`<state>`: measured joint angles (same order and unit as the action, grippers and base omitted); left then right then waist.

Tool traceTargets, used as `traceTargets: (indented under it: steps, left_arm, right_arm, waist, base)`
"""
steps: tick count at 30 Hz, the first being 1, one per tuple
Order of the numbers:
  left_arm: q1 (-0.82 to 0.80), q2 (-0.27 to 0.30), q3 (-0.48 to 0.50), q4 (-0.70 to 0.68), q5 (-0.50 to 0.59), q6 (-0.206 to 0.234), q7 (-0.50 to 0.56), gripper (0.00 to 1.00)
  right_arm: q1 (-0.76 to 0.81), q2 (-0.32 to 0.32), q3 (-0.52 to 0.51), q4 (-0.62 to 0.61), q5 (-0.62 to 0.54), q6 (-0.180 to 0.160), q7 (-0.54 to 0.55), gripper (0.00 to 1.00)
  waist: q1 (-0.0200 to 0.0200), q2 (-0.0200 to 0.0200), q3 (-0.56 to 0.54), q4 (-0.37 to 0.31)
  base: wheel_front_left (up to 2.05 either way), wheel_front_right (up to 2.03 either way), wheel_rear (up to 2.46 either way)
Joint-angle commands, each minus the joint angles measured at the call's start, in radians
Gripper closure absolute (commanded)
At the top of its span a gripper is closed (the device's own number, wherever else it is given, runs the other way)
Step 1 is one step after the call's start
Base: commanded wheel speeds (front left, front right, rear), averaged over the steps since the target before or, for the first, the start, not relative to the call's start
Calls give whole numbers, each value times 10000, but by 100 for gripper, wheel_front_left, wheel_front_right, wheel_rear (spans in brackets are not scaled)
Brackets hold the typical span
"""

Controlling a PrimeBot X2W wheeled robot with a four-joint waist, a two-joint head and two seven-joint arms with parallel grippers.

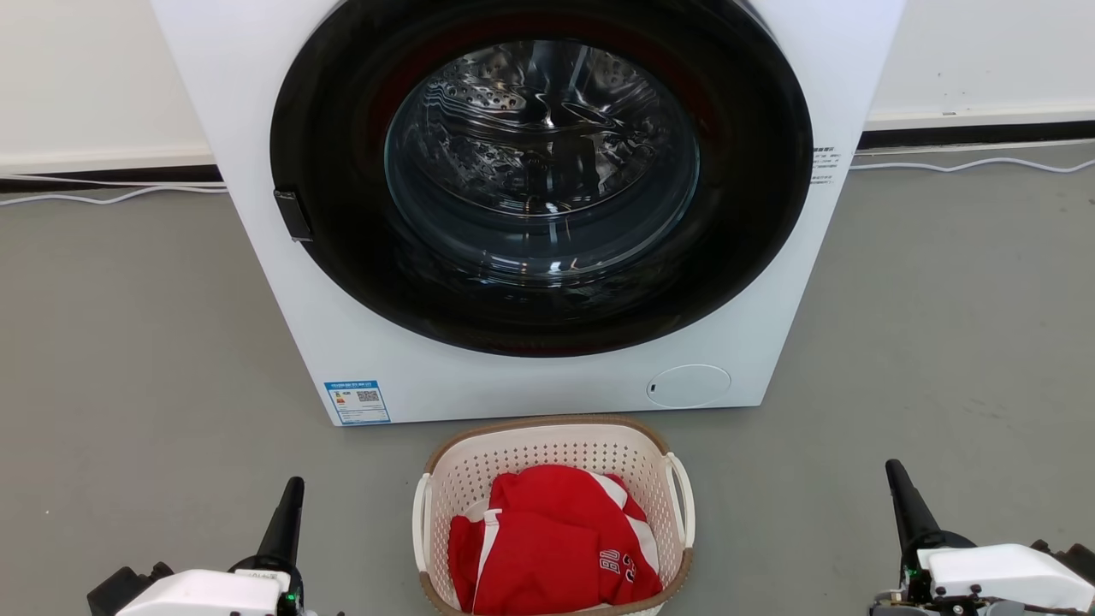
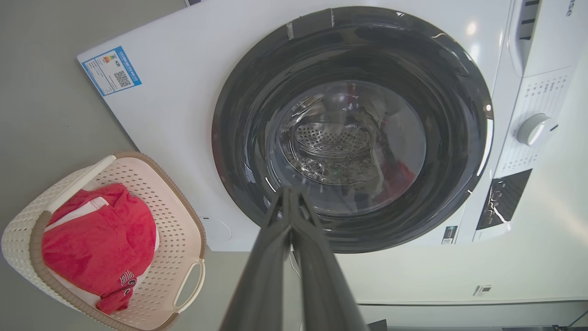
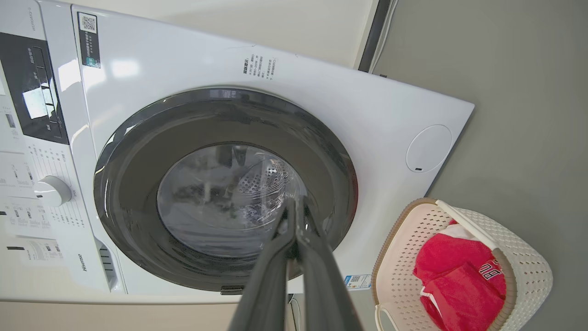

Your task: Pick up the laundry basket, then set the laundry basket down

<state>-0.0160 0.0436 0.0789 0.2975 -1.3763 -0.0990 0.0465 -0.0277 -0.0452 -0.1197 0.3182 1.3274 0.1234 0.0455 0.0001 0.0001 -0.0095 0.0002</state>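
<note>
The laundry basket (image 1: 513, 458) stands upright on the grey floor (image 1: 128, 342), just in front of the white washing machine (image 1: 530, 385) and centred below its round glass door (image 1: 539, 162). A red garment with white trim (image 1: 556, 539) lies crumpled inside it, below the brown rim. Its two white loop handles (image 1: 682, 500) sit on its left and right sides, one facing each arm.

The left gripper (image 1: 293, 489) hangs low at the robot's left and the right gripper (image 1: 896, 475) low at its right. Both are well apart from the basket and touch nothing. In each wrist view the two dark fingers (image 2: 271, 257) are pressed together along their length, with nothing between them, and they point toward the washer door, not the basket.

As for the step in hand, this scene fits two stages equally. The basket may be waiting on the floor to be lifted, or it may have been set down there with the arms drawn clear. The pictures don't settle which, so I name no move as due.

They do show how the basket would handle. It is light perforated plastic with soft, loose cloth inside. I judge that the side handles or the rim are the natural places to hold it, and that the fingers would have to part before closing on either. A hold on one side alone would likely tip it.
</note>
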Motion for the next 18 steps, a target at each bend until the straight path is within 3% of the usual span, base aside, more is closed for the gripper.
traceTargets:
  steps: [1,18]
  left_arm:
    - [-598,100,275,-305,-289,-149,102,100]
    - [-884,70,343,-494,-2080,-297,603,100]
  right_arm:
    - [-629,-47,183,-386,358,62,111,100]
    - [-782,-50,72,-693,2520,72,612,100]
  waist:
    - [0,-1,7,0]
    - [0,-1,111,-2]
  base:
    - [0,0,0]
    - [0,0,0]
